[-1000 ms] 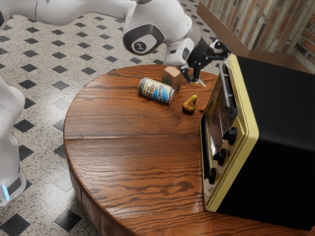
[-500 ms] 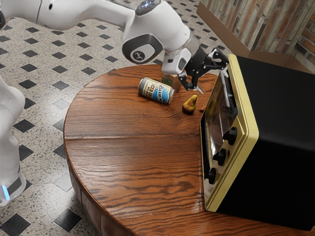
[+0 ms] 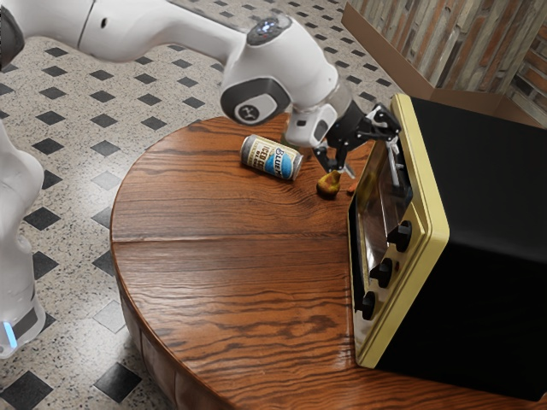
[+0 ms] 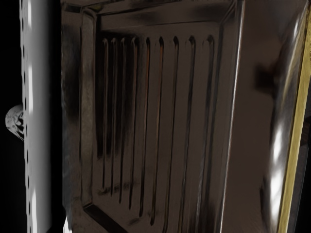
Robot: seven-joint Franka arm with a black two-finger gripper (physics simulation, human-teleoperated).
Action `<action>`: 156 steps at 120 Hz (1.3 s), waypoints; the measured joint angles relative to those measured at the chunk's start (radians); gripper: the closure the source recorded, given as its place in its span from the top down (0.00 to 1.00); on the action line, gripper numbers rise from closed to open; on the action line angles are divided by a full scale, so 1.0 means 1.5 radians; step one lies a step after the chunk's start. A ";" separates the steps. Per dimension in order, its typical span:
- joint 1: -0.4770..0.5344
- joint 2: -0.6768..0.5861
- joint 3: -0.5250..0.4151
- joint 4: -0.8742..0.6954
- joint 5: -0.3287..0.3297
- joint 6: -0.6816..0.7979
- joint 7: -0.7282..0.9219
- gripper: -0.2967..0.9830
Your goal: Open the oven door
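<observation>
My gripper (image 3: 373, 160) is open beside the oven door's handle (image 3: 396, 174). The oven door (image 3: 376, 224), upright at the oven's front on the counter (image 3: 231, 282), faces the exterior view's left, its long axis parallel to the handle.

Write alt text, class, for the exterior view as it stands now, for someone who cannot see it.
A white Franka arm holds its open black gripper by the door handle of a yellow-fronted, black toaster oven. A pear and a drinks can on its side share the round wooden table.
</observation>
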 joint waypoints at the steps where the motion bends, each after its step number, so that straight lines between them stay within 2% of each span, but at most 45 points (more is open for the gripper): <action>1: 0.000 0.000 0.000 0.000 0.000 0.000 0.000 0.77; 20: 0.000 -0.009 0.000 -0.014 -0.004 -0.001 0.002 0.77; 35: -0.001 -0.037 0.000 -0.027 -0.004 -0.020 -0.001 0.71; 51: 0.000 -0.059 0.000 -0.050 -0.004 -0.038 -0.006 0.78; 92: 0.003 -0.113 0.000 -0.110 -0.010 -0.057 -0.017 0.77; 119: 0.002 -0.173 0.000 -0.144 -0.007 -0.086 -0.025 0.64; 138: 0.003 -0.205 0.000 -0.185 -0.008 -0.118 -0.032 0.78; 156: 0.003 -0.268 0.000 -0.242 -0.011 -0.136 -0.039 0.69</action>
